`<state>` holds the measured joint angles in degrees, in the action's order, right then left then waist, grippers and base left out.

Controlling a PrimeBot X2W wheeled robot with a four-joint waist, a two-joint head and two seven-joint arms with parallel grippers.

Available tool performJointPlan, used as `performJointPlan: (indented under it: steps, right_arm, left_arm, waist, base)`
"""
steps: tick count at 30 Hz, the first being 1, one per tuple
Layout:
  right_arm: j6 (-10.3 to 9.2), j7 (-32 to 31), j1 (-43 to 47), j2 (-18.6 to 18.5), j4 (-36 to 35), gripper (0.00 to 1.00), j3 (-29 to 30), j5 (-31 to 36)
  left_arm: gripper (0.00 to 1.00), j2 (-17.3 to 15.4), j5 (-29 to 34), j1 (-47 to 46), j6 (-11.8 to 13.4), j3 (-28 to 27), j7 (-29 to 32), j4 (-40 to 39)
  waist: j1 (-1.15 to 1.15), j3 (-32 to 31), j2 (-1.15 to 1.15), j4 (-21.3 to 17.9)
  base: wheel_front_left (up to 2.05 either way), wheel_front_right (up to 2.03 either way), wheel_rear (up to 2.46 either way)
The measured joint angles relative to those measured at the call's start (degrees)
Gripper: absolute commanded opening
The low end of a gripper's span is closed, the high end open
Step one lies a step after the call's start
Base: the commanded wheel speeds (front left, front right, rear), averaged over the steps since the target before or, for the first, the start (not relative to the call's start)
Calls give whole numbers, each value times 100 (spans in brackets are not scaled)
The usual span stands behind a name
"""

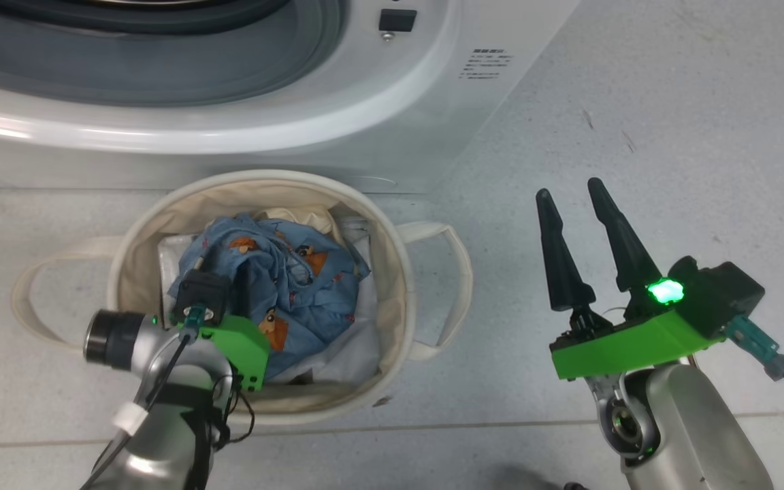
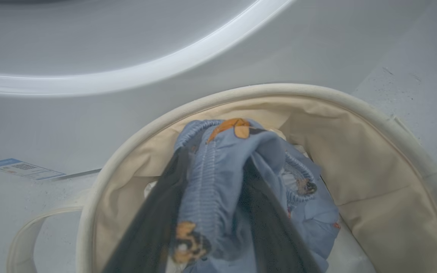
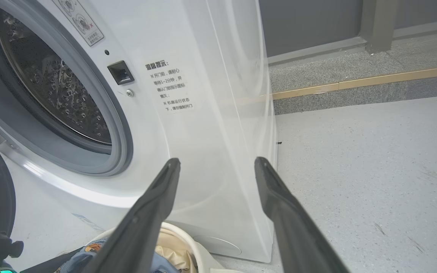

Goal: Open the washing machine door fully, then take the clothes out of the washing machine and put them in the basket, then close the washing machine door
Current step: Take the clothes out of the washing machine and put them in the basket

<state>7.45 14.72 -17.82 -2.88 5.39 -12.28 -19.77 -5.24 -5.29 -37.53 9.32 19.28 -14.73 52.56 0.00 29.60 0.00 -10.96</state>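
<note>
1. Left gripper: down inside the basket, fingers set narrow. A fold of the blue garment is bunched between them and draped over their tips, and the fingers are opening, letting go of the cloth.
2. Blue garment, with orange-brown animal prints, lies heaped in the middle of the basket on a white sheet. In the head view the sheet shows from 3 to 5 o'clock of the heap.
3. Basket stands on the floor at 6 o'clock of the washing machine front, close against it; touching or not, cannot tell. Its loop handles sit at 9 o'clock and 3 o'clock.
4. Right gripper: fingers spread wide with nothing between them. It hovers over bare floor at 3 o'clock of the basket, apart from it, fingers pointing to 12 o'clock.
5. Washing machine, right wrist view: the drum mouth is uncovered, ringed by a grey gasket. A dark latch slot sits at 3 o'clock of the mouth, and the printed text lies just beyond it.
</note>
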Motion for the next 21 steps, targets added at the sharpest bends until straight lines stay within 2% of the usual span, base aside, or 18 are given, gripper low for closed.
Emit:
performJointPlan:
  steps: [1,6,12,13,21]
  right_arm:
    - [0,0,0,0,1,100,3,0]
    - [0,0,-1,0,3,100,12,5]
    - [0,0,3,0,32,100,32,13]
    - [0,0,8,0,42,100,32,20]
    - [0,0,182,-1,53,100,45,20]
  left_arm:
    - [100,11,-1,-29,19,-12,-1,90]
    - [100,53,-2,-44,-15,-5,0,616]
    - [100,143,-55,-37,-18,-9,0,687]
    - [100,143,-55,-23,-5,-12,0,611]
    - [100,148,-213,775,27,-390,0,-1563]
  waist:
    - [0,-11,0,19]
    - [0,-117,0,132]
    - [0,-355,0,294]
    - [0,-408,0,320]
    - [0,-980,0,570]
  base:
    - [0,0,0]
    - [0,0,0]
    - [0,0,0]
    - [0,0,0]
    - [0,0,0]
